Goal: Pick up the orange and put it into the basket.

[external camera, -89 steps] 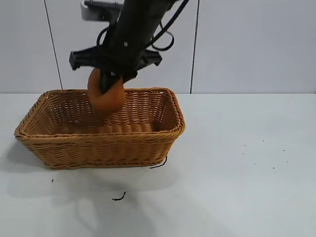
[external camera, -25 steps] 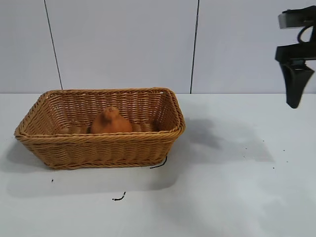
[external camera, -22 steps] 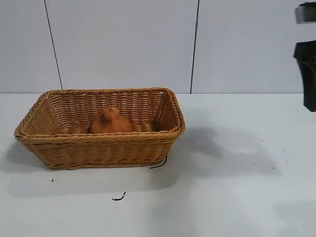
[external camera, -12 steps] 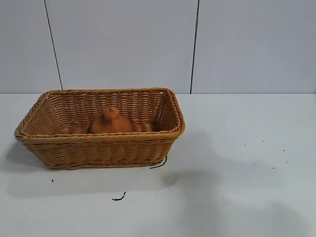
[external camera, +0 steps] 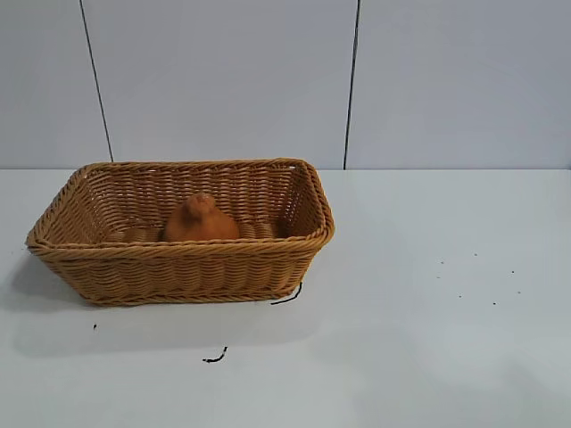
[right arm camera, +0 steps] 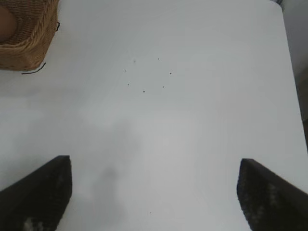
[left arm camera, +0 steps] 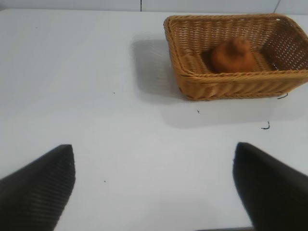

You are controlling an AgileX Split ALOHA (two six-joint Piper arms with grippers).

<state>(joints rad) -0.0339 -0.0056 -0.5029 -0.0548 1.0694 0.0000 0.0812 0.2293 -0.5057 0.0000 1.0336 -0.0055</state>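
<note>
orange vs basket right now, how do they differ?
Size: the orange is far smaller than the basket.
Shape: the orange is a squat dome with a knob on top; the basket is rectangular with flaring sides.
Surface: the orange is matte dull orange; the basket is tan woven wicker with a braided rim.
Role: the orange sits inside; the basket holds it on the white table.
Shared: neither is held by an end effector.

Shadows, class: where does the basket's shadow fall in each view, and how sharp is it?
Exterior view: the basket casts a soft, blurry-edged shadow on the table before it. Left wrist view: a pale shadow lies beside and under it. Right wrist view: only faint grey patches on the table.
</note>
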